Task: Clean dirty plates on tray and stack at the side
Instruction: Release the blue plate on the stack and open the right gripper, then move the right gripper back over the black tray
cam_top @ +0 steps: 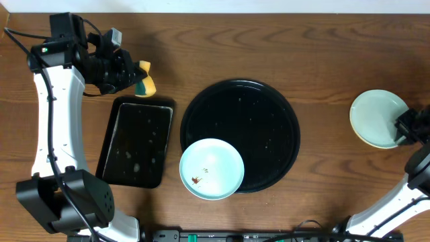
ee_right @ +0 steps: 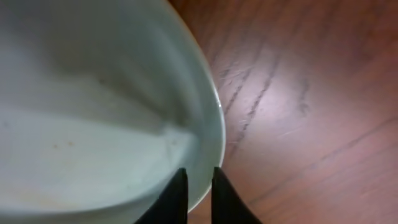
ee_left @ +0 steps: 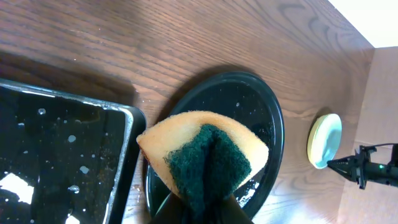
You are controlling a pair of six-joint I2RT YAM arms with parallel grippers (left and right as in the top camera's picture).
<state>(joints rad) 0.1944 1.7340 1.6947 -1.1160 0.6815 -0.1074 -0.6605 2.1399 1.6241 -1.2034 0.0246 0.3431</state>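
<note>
A pale turquoise plate [cam_top: 211, 168] with small brown smears lies on the front-left rim of the round black tray [cam_top: 269, 114]. My left gripper [cam_top: 129, 72] is shut on a yellow and green sponge [cam_top: 145, 81] above the table, behind the rectangular tray; the sponge fills the lower middle of the left wrist view [ee_left: 205, 155]. A second turquoise plate [cam_top: 377, 115] lies at the far right, with a yellowish edge under it. My right gripper [cam_top: 405, 128] is opening at that plate's rim [ee_right: 205, 124]; its fingers [ee_right: 194, 186] straddle the edge.
A smaller black rectangular tray [cam_top: 136, 142], wet and speckled, lies left of the round tray and shows in the left wrist view [ee_left: 62, 155]. The round tray [ee_left: 261, 106] carries water drops. The table's right edge is close to the right-hand plate.
</note>
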